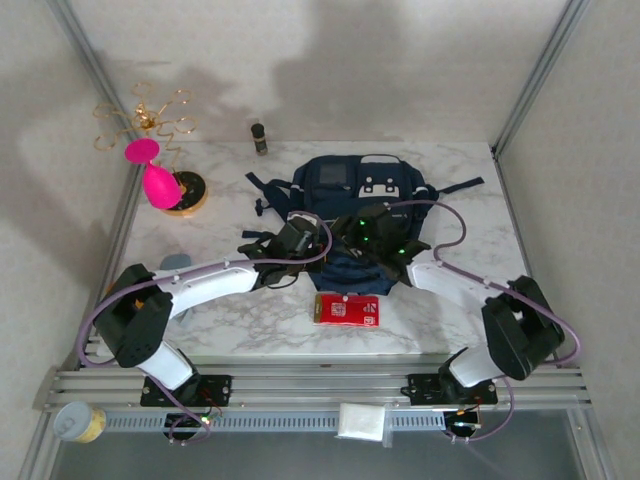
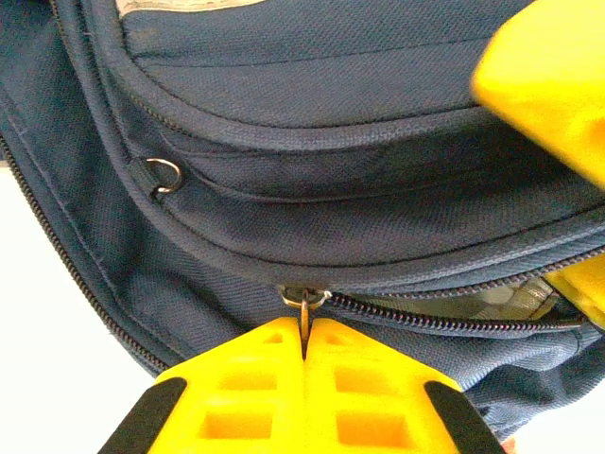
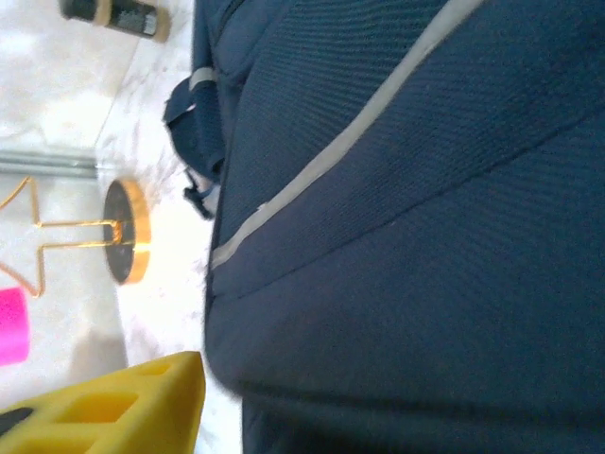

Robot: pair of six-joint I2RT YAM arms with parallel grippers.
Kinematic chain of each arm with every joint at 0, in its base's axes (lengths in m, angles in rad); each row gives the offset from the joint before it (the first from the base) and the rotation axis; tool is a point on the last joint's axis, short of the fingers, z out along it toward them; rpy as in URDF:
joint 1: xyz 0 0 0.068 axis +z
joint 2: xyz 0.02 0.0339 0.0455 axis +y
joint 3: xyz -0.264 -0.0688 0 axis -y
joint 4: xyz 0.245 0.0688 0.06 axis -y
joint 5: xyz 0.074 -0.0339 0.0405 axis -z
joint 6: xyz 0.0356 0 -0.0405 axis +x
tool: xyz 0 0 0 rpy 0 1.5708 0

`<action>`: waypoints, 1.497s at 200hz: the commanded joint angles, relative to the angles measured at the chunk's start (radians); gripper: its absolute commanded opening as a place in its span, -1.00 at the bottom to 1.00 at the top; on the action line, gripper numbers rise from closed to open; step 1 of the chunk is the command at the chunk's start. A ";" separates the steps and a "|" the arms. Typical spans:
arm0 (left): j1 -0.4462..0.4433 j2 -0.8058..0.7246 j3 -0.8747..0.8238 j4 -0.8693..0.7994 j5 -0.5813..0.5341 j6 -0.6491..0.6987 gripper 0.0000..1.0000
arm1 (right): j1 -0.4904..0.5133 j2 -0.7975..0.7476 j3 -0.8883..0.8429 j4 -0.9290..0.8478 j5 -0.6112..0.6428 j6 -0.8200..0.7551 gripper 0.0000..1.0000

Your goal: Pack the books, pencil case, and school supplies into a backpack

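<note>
The marble counter [image 1: 250, 320] carries the navy backpack [image 1: 350, 185] at its far middle, lying flat with its straps spread to both sides. The left arm [image 1: 215, 280] runs from its base low along the counter, elbow out to the left, forearm reaching right to the backpack's near left corner. The right arm [image 1: 450, 280] mirrors it, elbow out to the right, forearm angled in and to the left. The left fingers [image 1: 298, 235] and right fingers [image 1: 372, 232] meet close together over the backpack's near edge.

The left wrist view brings out the grip. The two yellow left fingers are pressed flat together, pinching the thin metal zip pull [image 2: 304, 317] of a partly open zip. Two yellow pieces of the right fingers stand well apart at that frame's right edge, with a fold of the backpack between them. A small metal ring [image 2: 163, 175] sits on a seam nearby.

The right wrist view looks across the blue fabric and its grey stripe [image 3: 340, 151], one yellow finger low at the left.

Near the front lies a red rectangle with a white label [image 1: 346, 309]. At the far left stands a gold wire stand [image 1: 150, 120] with a pink piece [image 1: 155, 180]. A small dark bottle [image 1: 259, 137] stands behind the backpack.
</note>
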 commanded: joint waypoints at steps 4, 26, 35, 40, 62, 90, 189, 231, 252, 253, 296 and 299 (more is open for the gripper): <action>0.023 -0.041 -0.007 0.021 -0.066 -0.023 -1.00 | 0.006 0.029 0.053 0.053 0.157 0.050 -0.42; 0.049 -0.054 -0.014 0.004 -0.119 -0.033 -1.00 | -0.001 -0.001 0.066 0.063 0.142 -0.028 -1.00; 0.066 -0.060 -0.015 -0.002 -0.136 -0.031 -1.00 | -0.012 -0.015 0.093 0.042 0.128 -0.077 -1.00; 0.078 -0.062 -0.015 -0.010 -0.148 -0.031 -1.00 | -0.021 -0.024 0.107 0.039 0.108 -0.110 -1.00; 0.141 -0.061 -0.020 -0.013 -0.150 -0.021 -1.00 | -0.075 -0.071 0.133 0.056 -0.013 -0.198 -1.00; 0.216 -0.019 -0.017 0.035 -0.106 0.013 -1.00 | -0.148 -0.075 0.191 0.014 -0.188 -0.254 -1.00; 0.385 0.228 0.136 0.125 -0.022 0.024 -1.00 | -0.176 -0.005 0.200 0.009 -0.379 -0.320 -1.00; 0.385 0.086 0.039 0.115 0.088 0.033 -0.49 | -0.166 -0.033 0.200 -0.035 -0.357 -0.355 -0.47; 0.385 -0.095 -0.071 0.076 0.107 0.000 -0.08 | -0.147 -0.098 0.197 -0.146 -0.286 -0.410 -0.02; 0.385 -0.106 -0.077 0.074 0.105 -0.001 -0.07 | -0.146 -0.102 0.195 -0.149 -0.276 -0.412 -0.02; 0.388 -0.432 -0.216 -0.106 0.021 -0.055 0.17 | -0.023 -0.244 0.110 -0.285 -0.159 -0.477 0.33; 0.390 -0.447 -0.216 -0.129 0.011 -0.057 0.17 | -0.006 -0.246 0.109 -0.294 -0.152 -0.484 0.33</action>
